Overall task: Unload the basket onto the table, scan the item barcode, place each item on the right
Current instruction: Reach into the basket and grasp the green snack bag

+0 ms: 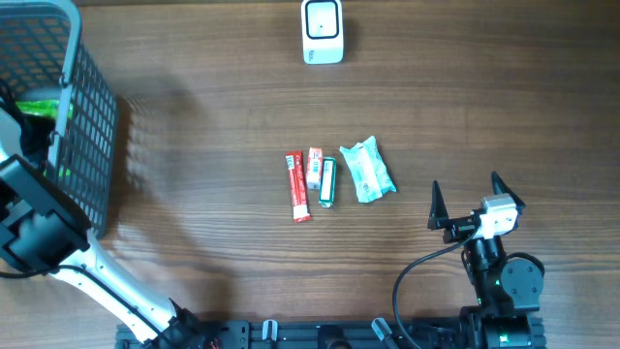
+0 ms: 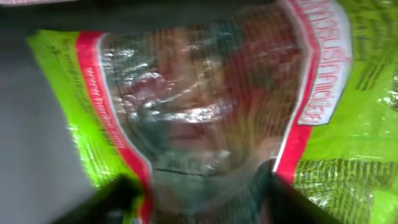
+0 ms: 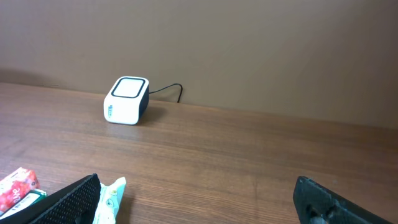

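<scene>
Green packet (image 2: 205, 124) filled the frame, straddled by the left gripper (image 2: 199, 194) for pickup from the basket (image 1: 92, 116), upper left; possibly clamped, but this could not be told. Right gripper (image 1: 465, 186), lower right, stood spread wide.

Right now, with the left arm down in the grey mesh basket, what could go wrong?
The left gripper is very close to the glossy green-and-red plastic packet; its slick film could slip or bunch when gripped. Lifting out, the packet or arm could catch the grey mesh basket wall and drag it.
</scene>
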{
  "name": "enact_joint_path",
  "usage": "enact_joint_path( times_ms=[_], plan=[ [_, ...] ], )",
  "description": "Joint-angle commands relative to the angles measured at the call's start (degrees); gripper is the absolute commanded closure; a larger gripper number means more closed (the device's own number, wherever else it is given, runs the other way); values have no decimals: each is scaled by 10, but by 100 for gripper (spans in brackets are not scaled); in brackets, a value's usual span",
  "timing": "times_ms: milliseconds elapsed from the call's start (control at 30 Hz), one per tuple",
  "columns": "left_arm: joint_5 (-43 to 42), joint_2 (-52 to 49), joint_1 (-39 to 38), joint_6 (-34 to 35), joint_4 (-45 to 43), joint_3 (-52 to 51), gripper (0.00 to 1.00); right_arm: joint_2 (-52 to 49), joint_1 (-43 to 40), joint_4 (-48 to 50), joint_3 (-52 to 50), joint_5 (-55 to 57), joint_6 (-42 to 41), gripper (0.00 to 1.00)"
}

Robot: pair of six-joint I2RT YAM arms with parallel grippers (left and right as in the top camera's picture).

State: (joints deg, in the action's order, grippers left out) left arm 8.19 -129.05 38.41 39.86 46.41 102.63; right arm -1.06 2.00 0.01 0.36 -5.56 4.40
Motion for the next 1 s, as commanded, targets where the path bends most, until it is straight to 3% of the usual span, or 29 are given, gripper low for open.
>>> enact_joint_path(
  times_ms=[0, 167, 600, 700, 833, 967],
  plan=[
    [-28, -31, 0, 9, 16, -27, 96, 3, 1, 3, -1, -1, 0, 0],
    [-27, 45, 0, 4, 54, -23, 96, 3, 1, 3, -1, -1, 0, 0],
    [-51, 510, -33, -6, 124, -22, 96, 3, 1, 3, -1, -1, 0, 0],
    [-108, 568, -92, -34, 192, -22, 96, 3, 1, 3, -1, -1, 0, 0],
    [-105, 584, -223, -37, 294, -27, 96, 3, 1, 3, -1, -1, 0, 0],
    [-89, 572, -347, -36, 299, -102, 96, 3, 1, 3, -1, -1, 0, 0]
  ],
)
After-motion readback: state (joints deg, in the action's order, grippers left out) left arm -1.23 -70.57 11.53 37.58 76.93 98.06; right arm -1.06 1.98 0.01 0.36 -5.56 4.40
